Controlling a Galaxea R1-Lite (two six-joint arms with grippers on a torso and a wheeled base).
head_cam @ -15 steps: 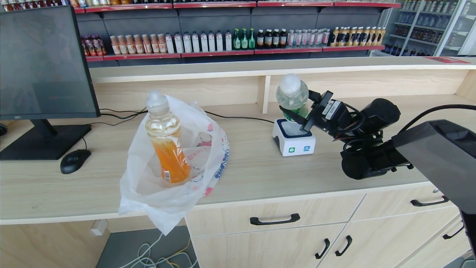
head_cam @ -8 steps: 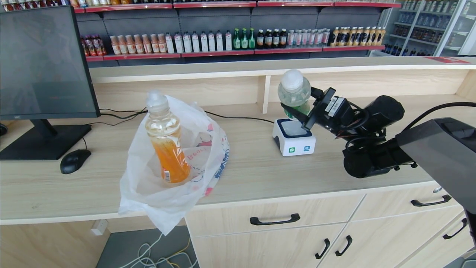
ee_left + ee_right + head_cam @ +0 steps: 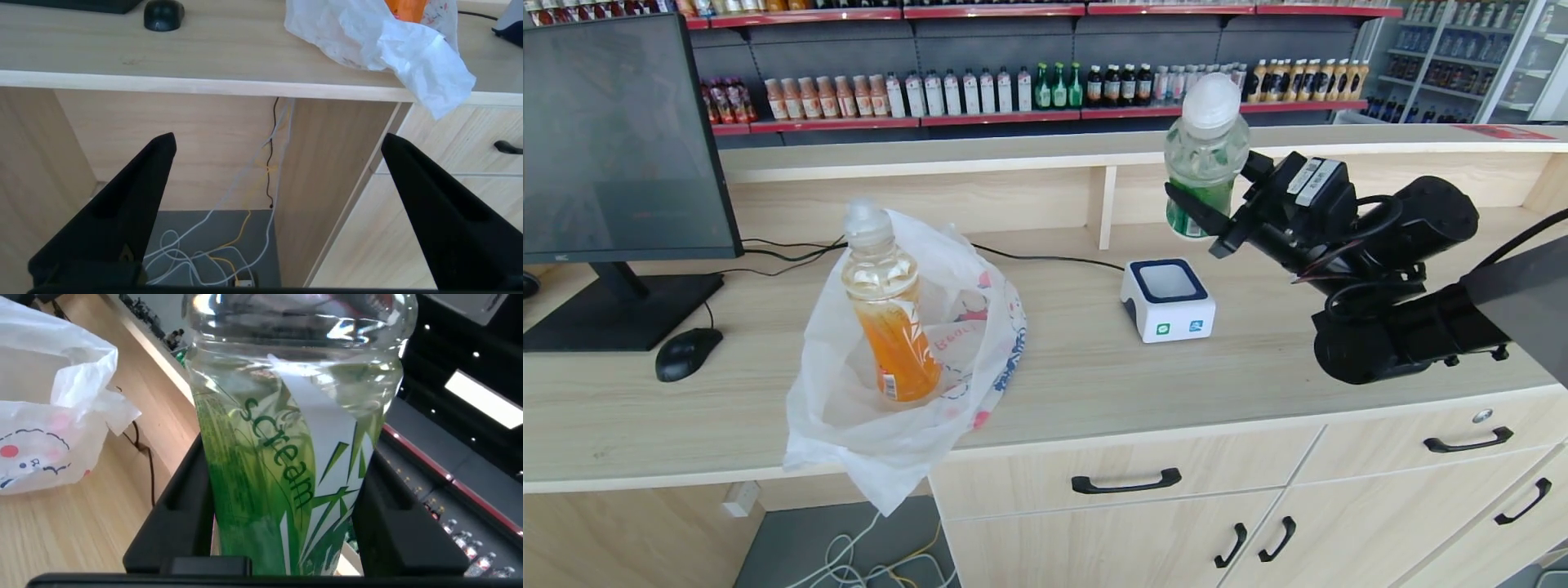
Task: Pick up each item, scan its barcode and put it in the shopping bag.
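Observation:
My right gripper is shut on a clear bottle with a green label and a white cap, held upright in the air above and behind the white barcode scanner. Up close, the green-label bottle sits between the black fingers. A white plastic shopping bag lies open at the counter's front edge with an orange drink bottle standing in it. My left gripper is held open in front of the counter, a little above the height of its top.
A monitor and a black mouse occupy the counter's left end. A black cable runs along the back of the counter. A raised wooden ledge stands behind, with drink shelves beyond. Drawers are below.
My right gripper has lifted the green-label bottle up and to the right, off the scanner's top. The bag and orange bottle have not moved.

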